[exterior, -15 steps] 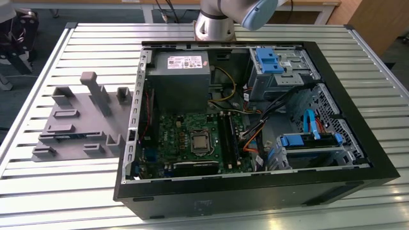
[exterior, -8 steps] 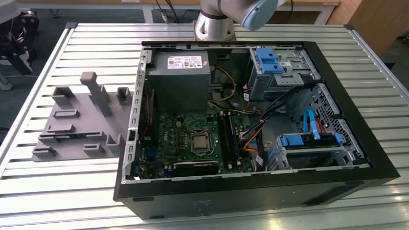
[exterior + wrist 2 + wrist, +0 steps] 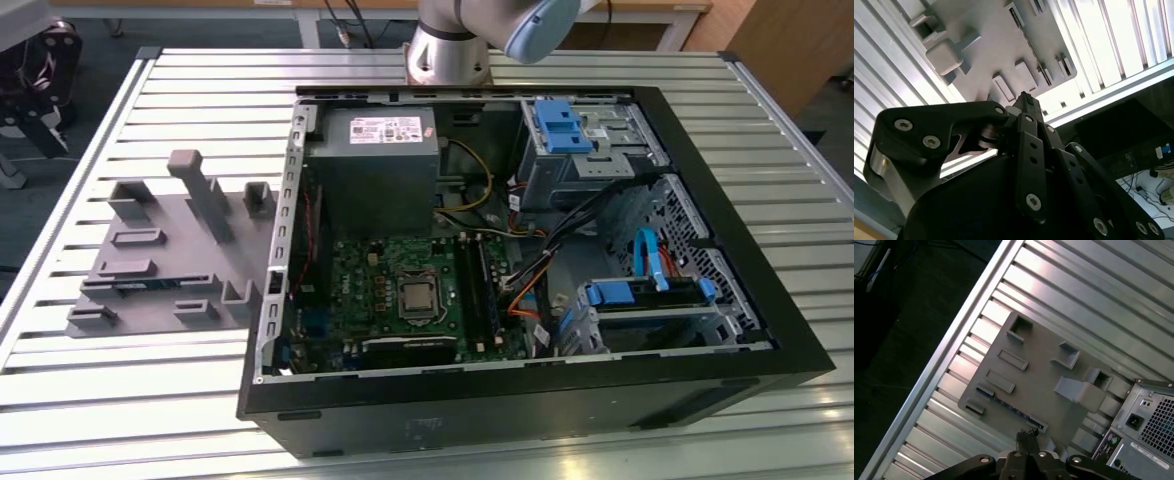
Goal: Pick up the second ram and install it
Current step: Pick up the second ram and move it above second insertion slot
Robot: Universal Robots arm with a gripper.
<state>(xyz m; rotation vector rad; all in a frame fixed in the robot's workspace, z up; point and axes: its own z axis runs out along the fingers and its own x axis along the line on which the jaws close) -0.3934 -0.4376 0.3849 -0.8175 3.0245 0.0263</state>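
Second ram [image 3: 1013, 409] — taken to be the thin dark strip standing on edge in the long slot of the grey holder tray [image 3: 1039, 362], just beyond the jaw tips and lower than them, apart from them. Not yet lifted, judging by that. Gripper [image 3: 1026, 436] poised over the tray in both wrist views, jaws drawn together with no gap to speak of and nothing between them. Well apart from the jaws, past the tray — open computer case [image 3: 534, 400], with motherboard [image 3: 400, 290] and long black memory slots [image 3: 477, 290] inside; impossible to tell which of them is filled. Grasp, lift, carry and seating in a slot all left to do, as far as shown; work judged to be at the approach to the stick, no further.
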